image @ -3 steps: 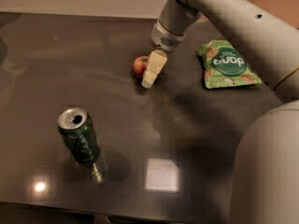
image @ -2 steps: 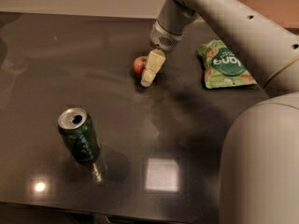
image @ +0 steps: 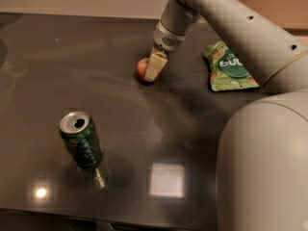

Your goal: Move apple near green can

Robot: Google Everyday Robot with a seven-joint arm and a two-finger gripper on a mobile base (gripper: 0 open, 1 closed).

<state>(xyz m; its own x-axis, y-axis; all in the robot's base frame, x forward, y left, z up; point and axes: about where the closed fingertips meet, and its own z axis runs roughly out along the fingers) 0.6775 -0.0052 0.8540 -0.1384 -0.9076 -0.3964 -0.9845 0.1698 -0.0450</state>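
One hand (image: 152,73) at the apple (image: 141,67) on a dark glossy table (image: 48,81).

High, seemingly oblique view, jaws at apple (image: 141,68)

Claw (image: 153,72) at the apple (image: 141,68) — hides its right half.

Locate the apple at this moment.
In the camera view, the apple sits upper centre on the table, at the pincer, left of the bag, far from the can.
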